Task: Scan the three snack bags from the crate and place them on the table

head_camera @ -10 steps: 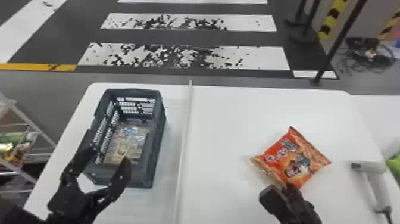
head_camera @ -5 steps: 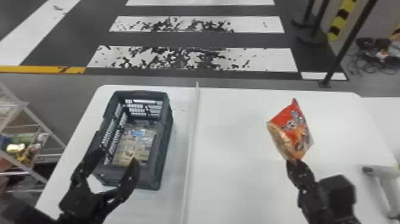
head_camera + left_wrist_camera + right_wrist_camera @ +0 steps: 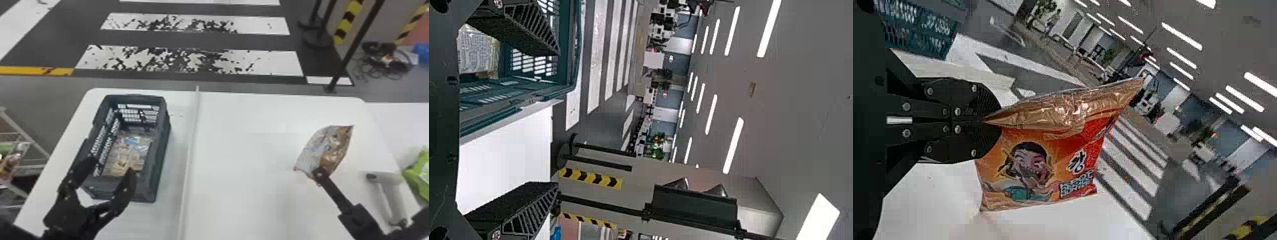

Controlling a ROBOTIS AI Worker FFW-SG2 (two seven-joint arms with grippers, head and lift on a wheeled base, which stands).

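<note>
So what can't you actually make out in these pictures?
- Head view: how many packs lie in the crate; they blur together, and the left gripper covers part.
- Head view: the rest of the green bag, cut off by the right edge.
- Right wrist view: the pinched part of the orange snack bag, hidden by the right gripper.

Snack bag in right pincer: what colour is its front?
The snack bag's front is orange and red, seen best in the right wrist view.
</note>
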